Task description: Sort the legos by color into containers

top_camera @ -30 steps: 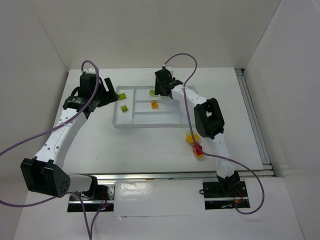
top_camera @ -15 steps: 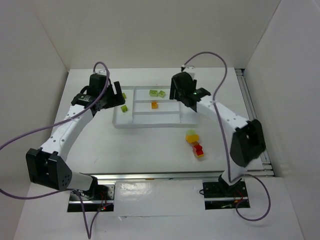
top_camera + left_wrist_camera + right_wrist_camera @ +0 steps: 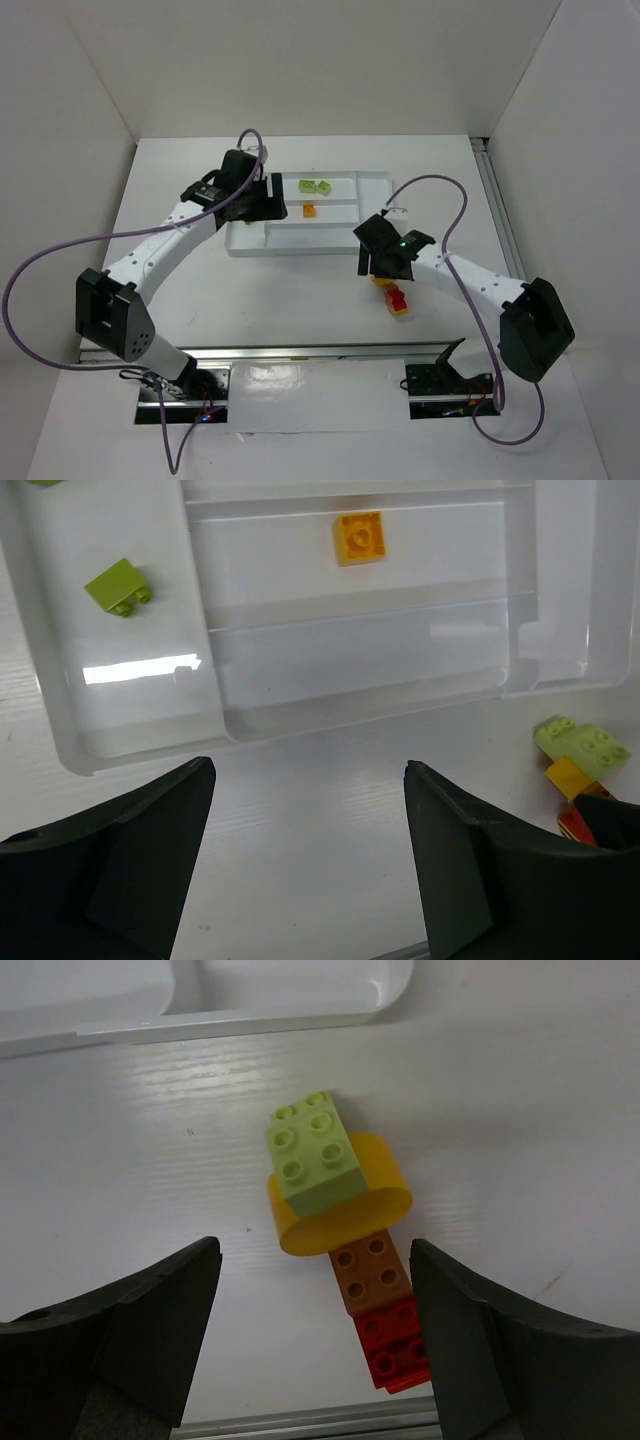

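Nearest me, at the front right of the tabletop (image 3: pixel 250 290), the right tool (image 3: pixel 384 262) has swung back from the white tray (image 3: pixel 300 242). It now hangs over the loose cluster, fingers spread wide and holding nothing. The far compartment gained a brick on that trip, so I judge the drop done and the next pick starting.

The right wrist view resolves what the overhead blurs: a lime green brick (image 3: pixel 310 1150) sits on a yellow curved piece (image 3: pixel 350 1215), with a brown brick (image 3: pixel 370 1275) and a red brick (image 3: pixel 395 1345) touching in a row.

Farther back, the left tool (image 3: pixel 308 820), also spread and empty, has moved over the tray's left end. Its camera shows a lime brick (image 3: pixel 118 585) in the left compartment, hidden from overhead, and an orange brick (image 3: pixel 309 210) in the middle one.

Only the overhead shows the two green bricks (image 3: pixel 318 186) along the far edge.
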Robot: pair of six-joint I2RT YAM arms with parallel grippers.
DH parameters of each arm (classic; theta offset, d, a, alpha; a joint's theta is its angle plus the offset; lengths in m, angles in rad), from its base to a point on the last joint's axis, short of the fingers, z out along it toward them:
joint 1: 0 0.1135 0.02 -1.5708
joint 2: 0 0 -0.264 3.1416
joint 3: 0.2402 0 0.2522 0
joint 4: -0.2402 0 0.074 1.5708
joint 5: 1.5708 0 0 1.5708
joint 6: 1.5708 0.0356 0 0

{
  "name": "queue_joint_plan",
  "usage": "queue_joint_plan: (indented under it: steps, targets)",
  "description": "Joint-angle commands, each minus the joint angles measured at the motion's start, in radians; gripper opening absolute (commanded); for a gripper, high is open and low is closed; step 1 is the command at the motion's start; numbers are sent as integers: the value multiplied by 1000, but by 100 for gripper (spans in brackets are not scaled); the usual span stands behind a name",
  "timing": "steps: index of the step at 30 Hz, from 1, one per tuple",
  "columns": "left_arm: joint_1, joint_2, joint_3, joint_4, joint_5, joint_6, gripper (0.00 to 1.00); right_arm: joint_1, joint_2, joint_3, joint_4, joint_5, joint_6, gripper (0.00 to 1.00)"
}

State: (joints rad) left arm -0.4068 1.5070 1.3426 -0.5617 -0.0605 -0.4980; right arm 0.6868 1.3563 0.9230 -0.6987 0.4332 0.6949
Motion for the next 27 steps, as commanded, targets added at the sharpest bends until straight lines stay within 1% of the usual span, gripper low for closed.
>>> queue_joint_plan:
  steps: [1,2,4,6,8,10,12,15,22,23,27]
  targets:
    - [-29,27,56,9,14,27,87,-3,15,13,25,32,-7,83]
    - [-29,27,56,-1,14,27,87,6,27,32,40,32,-62,83]
    - [-38,36,65,-1,14,27,87,7,64,48,41,76,-84,83]
    - [-38,36,66,-1,14,36,87,7,84,57,53,85,-129,81]
    - [-38,47,66,-1,14,36,87,7,101,57,79,94,-164,76]
    - [-38,58,76,-1,14,36,87,7,125,57,88,95,-173,75]
    - [-38,58,76,-1,5,36,87,7,139,66,88,105,-198,67]
    - [-38,67,96,-10,-4,36,87,7,152,66,99,114,-209,61]
    - [-38,87,105,-10,-4,36,87,-21,162,66,130,137,-254,63]
    - [-38,87,105,-10,-4,36,87,-21,171,66,139,125,-255,65]
    - [-38,87,105,-20,-4,36,86,-30,172,66,159,116,-278,67]
